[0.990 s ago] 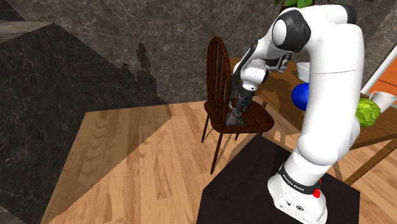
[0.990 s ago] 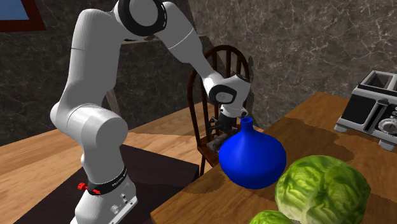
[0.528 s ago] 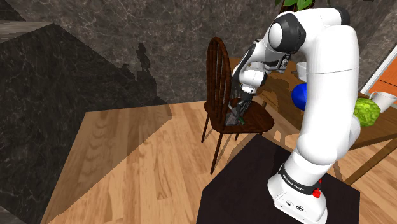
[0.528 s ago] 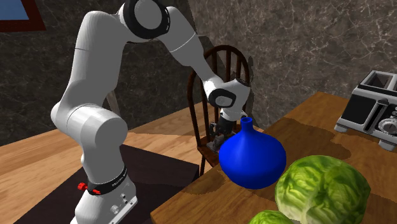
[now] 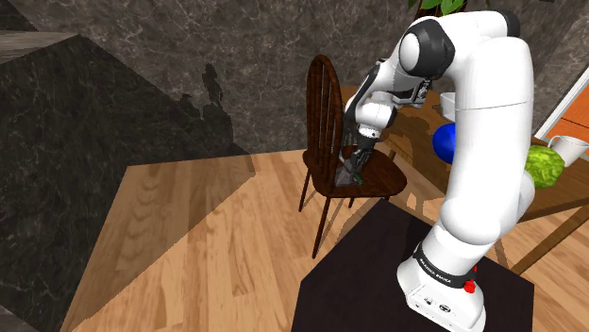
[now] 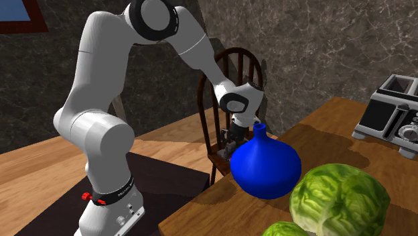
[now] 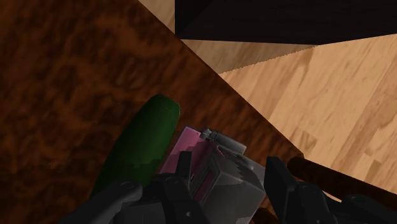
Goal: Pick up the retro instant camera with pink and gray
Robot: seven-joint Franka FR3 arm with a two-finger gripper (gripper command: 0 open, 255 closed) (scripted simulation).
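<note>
Wood planks (image 5: pixel 189 236) cover the floor, and dark stone walls (image 5: pixel 142 57) stand behind it. On the seat of the dark brown wooden chair (image 5: pixel 385 177) sits the small pink and grey box camera (image 7: pixel 213 173), right beside a long dark green vegetable (image 7: pixel 143 143). The black claw (image 7: pixel 229 160) pinches the camera, with one finger on each side. A second ago the white arm (image 5: pixel 481 141) was a bit higher. For the last half second it has stayed put.
</note>
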